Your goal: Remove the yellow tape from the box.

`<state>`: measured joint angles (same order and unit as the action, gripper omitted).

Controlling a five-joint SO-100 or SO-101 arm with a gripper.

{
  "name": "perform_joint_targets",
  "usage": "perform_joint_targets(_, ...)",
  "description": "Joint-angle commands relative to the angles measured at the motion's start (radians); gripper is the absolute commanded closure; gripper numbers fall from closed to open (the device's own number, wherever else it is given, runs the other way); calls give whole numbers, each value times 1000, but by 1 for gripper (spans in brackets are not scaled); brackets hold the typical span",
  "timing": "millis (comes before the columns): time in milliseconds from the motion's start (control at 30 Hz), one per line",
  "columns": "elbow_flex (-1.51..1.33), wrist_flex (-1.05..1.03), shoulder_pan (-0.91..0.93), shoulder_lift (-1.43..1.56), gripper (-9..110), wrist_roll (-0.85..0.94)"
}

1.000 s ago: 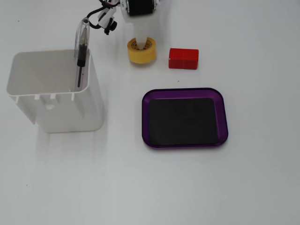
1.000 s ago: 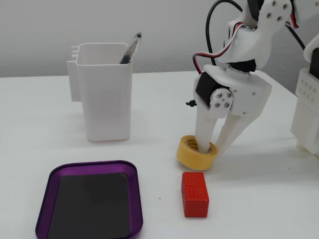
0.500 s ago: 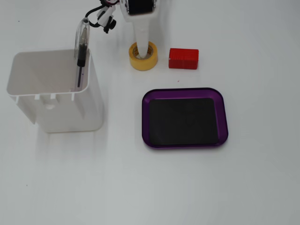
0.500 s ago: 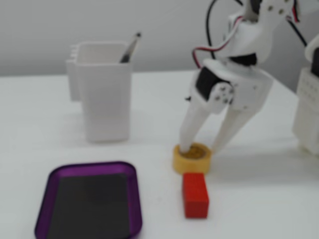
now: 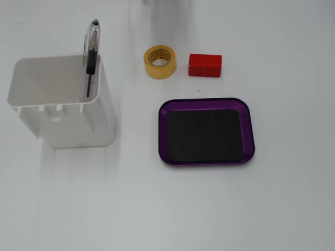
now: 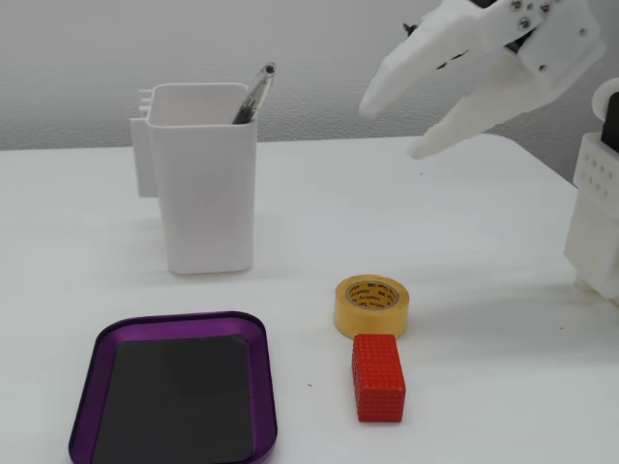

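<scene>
The yellow tape (image 5: 160,61) lies flat on the white table, outside the box, beside the red block (image 5: 205,65). In a fixed view the tape (image 6: 372,305) sits just behind the block (image 6: 378,377). The box (image 5: 207,131) is a shallow purple tray with a black floor and nothing in it; it also shows at the lower left of a fixed view (image 6: 175,394). My white gripper (image 6: 389,126) hangs open and empty in the air, well above and behind the tape, fingers pointing down-left. Only a faint blur of it shows at the top of the other fixed view.
A tall white container (image 5: 63,99) with a pen (image 5: 91,49) stands left of the tape; it also shows in a fixed view (image 6: 205,174). The arm's white base (image 6: 600,222) stands at the right edge.
</scene>
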<state>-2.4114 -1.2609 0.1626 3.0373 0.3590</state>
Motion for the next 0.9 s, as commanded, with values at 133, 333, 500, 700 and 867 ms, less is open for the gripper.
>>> perform_joint_targets(133,-357,-12,61,439,84,-3)
perform_joint_targets(333,-414,-12,84,342,84,-77)
perform_joint_targets(500,-506,-5,72,342,85,-249)
perform_joint_targets(700,-584,0,71,342,85,-255)
perform_joint_targets(867,-591,-5,69,342,85,-258)
